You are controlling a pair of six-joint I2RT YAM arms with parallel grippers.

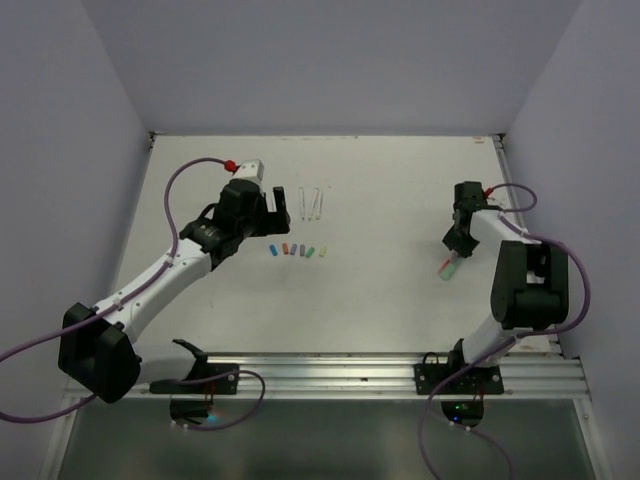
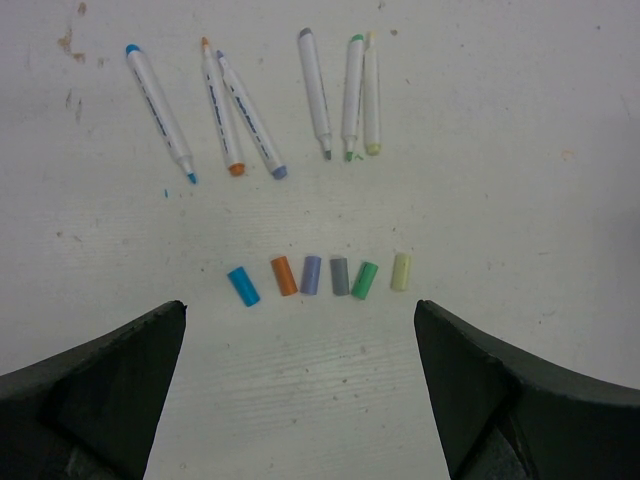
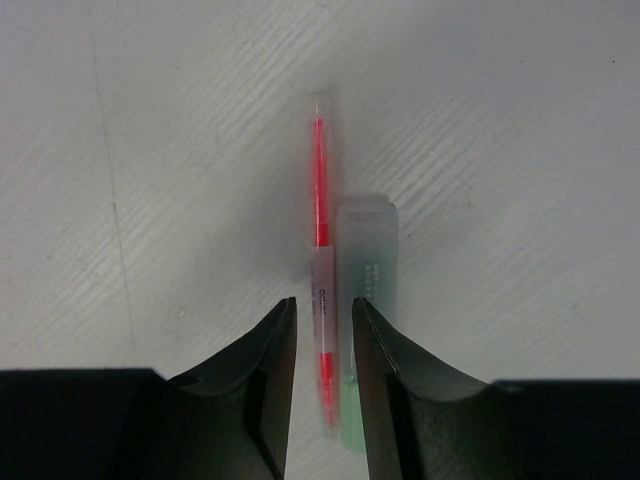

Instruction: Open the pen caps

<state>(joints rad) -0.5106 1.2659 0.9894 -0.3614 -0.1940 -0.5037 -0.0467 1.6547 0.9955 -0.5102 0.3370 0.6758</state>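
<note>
Six pen caps lie in a row in the left wrist view: blue (image 2: 243,285), orange (image 2: 284,275), purple (image 2: 311,274), grey (image 2: 340,275), green (image 2: 365,280) and yellowish (image 2: 401,271). They also show in the top view (image 1: 297,250). My left gripper (image 2: 300,390) is open and empty, hovering just before the row. My right gripper (image 3: 324,330) has its jaws a narrow gap apart. A thin red pen (image 3: 321,230) runs through that gap. A mint green pen (image 3: 367,260) lies beside it, partly under the right finger. The jaws grip neither one.
Several uncapped white pen barrels (image 2: 318,95) lie in a loose row beyond the caps, also seen in the top view (image 1: 311,203). The right gripper (image 1: 457,240) is near the table's right side, far from the caps. Walls enclose the table on three sides.
</note>
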